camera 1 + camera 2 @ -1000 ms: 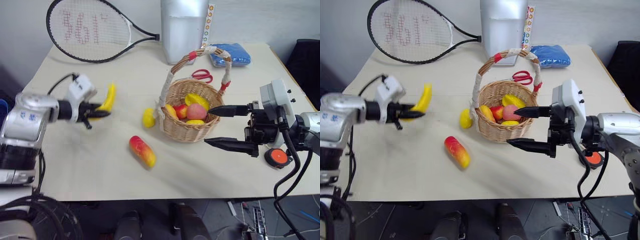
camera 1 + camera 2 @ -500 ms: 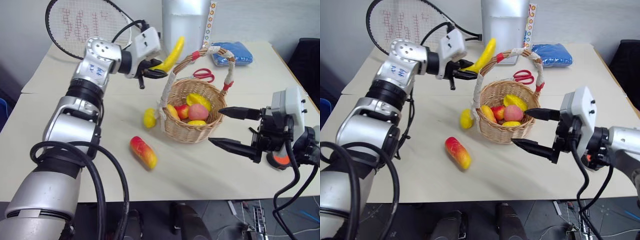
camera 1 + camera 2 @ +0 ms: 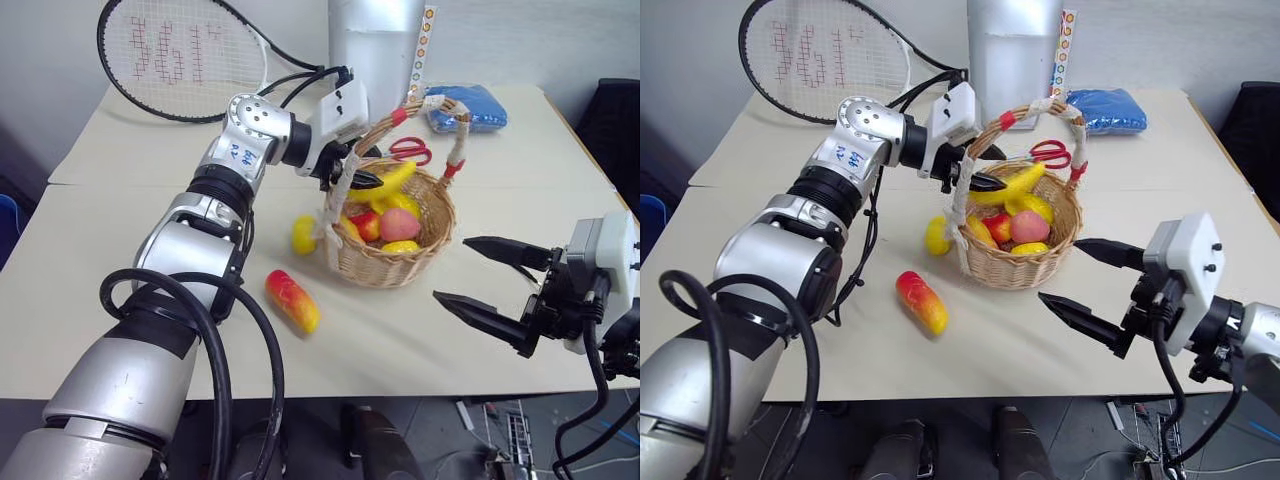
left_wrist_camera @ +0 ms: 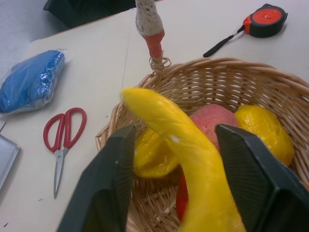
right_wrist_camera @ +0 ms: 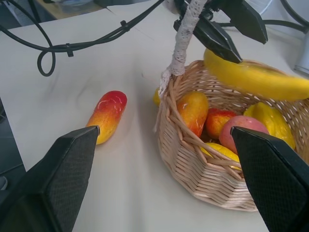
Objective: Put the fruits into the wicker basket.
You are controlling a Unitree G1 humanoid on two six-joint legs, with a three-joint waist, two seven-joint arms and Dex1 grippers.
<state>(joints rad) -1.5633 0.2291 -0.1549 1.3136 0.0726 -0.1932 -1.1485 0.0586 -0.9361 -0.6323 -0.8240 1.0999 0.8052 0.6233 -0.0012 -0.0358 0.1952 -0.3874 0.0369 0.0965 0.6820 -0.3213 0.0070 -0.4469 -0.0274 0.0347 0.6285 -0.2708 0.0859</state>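
Yellow banana, one, over one wicker basket.

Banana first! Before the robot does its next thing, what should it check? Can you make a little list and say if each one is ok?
1. Banana is over the wicker basket, not the table: ok.
2. Left gripper has let go of the banana: cannot tell; its fingers stand apart on either side of the banana, and any contact is unclear.
3. Basket standing upright: ok.
4. Right gripper open and clear of the basket: ok.
5. All fruits in the basket: not ok; the mango and lemon lie on the table.
6. Basket handle is not pushed by the left gripper: cannot tell; the gripper is very close.
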